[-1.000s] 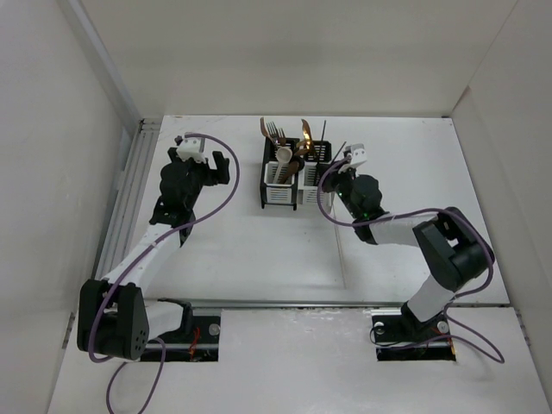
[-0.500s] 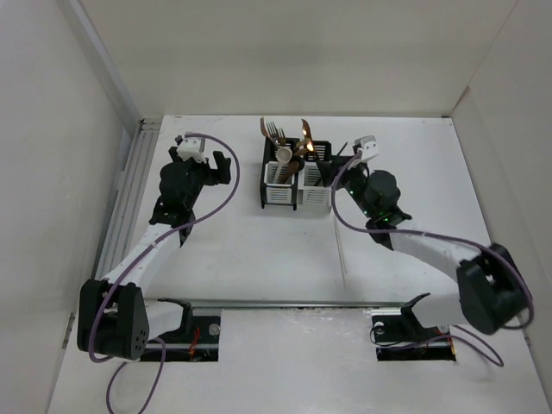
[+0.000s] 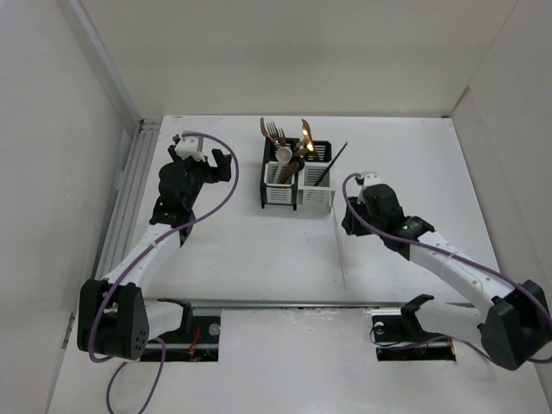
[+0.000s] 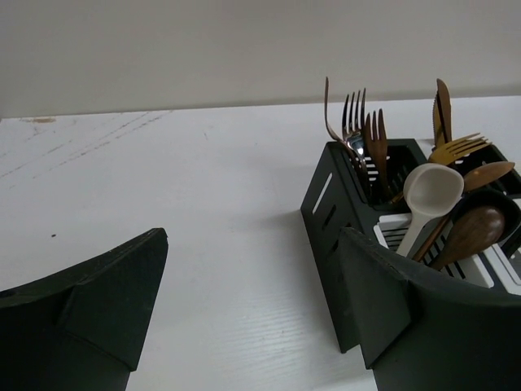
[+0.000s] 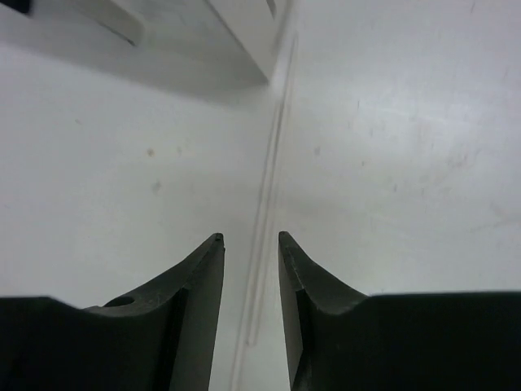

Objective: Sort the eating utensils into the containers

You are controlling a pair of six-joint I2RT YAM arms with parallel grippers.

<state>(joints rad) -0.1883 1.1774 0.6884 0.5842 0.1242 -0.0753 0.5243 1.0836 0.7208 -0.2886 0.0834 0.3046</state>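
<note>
The two joined containers (image 3: 297,184) stand at the table's back centre. The left one holds copper forks (image 3: 274,131), a cream spoon (image 3: 284,157) and wooden spoons (image 4: 476,228). A black chopstick (image 3: 332,160) leans in the right one. White chopsticks (image 3: 340,250) lie on the table in front of it. My right gripper (image 3: 348,222) is open just above them. In the right wrist view the white chopsticks (image 5: 273,163) run between my gripper's (image 5: 250,236) narrowly parted fingertips. My left gripper (image 3: 221,164) is open and empty to the left of the containers (image 4: 342,204), as the left wrist view (image 4: 254,236) shows.
White walls enclose the table on the left, back and right. A metal rail (image 3: 129,190) runs along the left edge. Purple cables (image 3: 226,190) loop from both arms. A corner of the right container (image 5: 244,32) shows at the top of the right wrist view.
My right gripper has drawn back from the right container, leaving the black chopstick leaning in it, and moved nearer over the white chopsticks. The left arm has not moved.
</note>
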